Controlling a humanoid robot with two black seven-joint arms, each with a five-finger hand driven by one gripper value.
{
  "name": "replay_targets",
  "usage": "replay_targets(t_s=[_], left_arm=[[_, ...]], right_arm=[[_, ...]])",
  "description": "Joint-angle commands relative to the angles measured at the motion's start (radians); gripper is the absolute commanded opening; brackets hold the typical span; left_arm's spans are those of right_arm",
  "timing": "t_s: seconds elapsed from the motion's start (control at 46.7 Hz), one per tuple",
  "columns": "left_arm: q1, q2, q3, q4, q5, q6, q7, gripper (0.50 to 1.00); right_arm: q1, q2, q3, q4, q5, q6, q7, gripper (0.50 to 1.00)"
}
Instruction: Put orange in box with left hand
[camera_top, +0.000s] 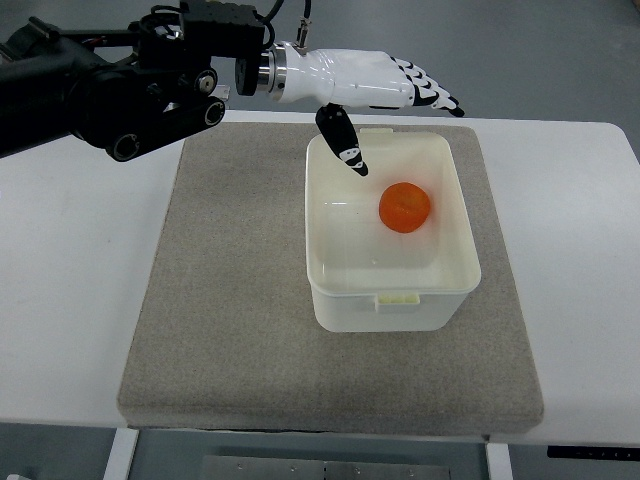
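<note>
While the orange (405, 207) sits inside the box (391, 285), toward its far right part, the left hand (385, 88) hangs above the box's far rim with its fingers (432, 90) stretched out and apart, gripping nothing. Its white shell and black-tipped fingers point right, and the dark thumb (342, 140) angles down over the far left corner of the box, clear of the fruit. Behind it, the black left arm (110, 85) reaches in from the upper left edge of the view, joined to the hand by a silver wrist (272, 70).

White and open-topped, the box stands on a grey mat (230, 270), to the right of the mat's centre, with a small latch tab (396, 297) on its near rim. Nothing but the orange can be seen within it. Spread flat, the mat covers much of a white table (60, 300), whose bare top shows to the left and right. Grey floor (560, 50) lies beyond the table's far edge. No part of the right arm appears.
</note>
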Motion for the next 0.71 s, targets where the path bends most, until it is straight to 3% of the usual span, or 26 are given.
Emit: replay_targets(t_s=[0.0,0.171,0.471,0.6,0.686], left_arm=[[-0.005,0.021,0.004,0.037,0.0,0.0,0.0,0.992],[0.012,0.044,0.013,0.15,-0.001,0.005,0.0,0.992],[0.118,0.038,0.001,0.449,-0.033,0.043,0.0,0.99],[0.211,0.037,-0.001,0.491,-0.165,0.1,0.0,0.992],[0.259,0.009,0.005,0.554,-0.288,0.094,0.0,0.99]], right_arm=[[-0.001,0.0,0.001,0.0,0.0,0.0,0.0,0.926],[0.001,0.0,0.001,0.0,0.0,-0.001,0.0,0.926],[-0.001,0.0,-0.001,0.0,0.0,-0.001,0.0,0.926],[0.001,0.0,-0.001,0.0,0.0,0.0,0.0,0.926],[-0.001,0.0,-0.001,0.0,0.0,0.0,0.0,0.926]])
